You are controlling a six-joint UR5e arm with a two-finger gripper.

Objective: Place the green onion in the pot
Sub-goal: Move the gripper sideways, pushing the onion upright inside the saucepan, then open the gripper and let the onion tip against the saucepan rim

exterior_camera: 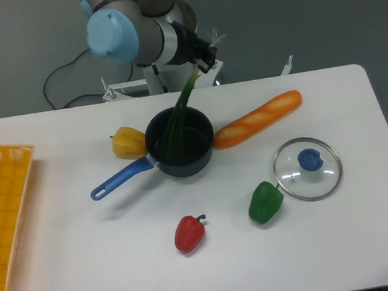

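— What does the robot arm [144,36] look like?
— Silver-grey metal tubes, with a round light blue cap [109,35] on one joint.
— And its tip?
— A black wrist section, a small white label beside it.

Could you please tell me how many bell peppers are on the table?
3: a yellow pepper left of the pot, a red pepper in front, and a green pepper beside the glass lid.

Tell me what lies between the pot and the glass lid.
In the camera view, the bread loaf angles across the upper part of that stretch between the pot and glass lid; below it lies the green pepper, near the lid.
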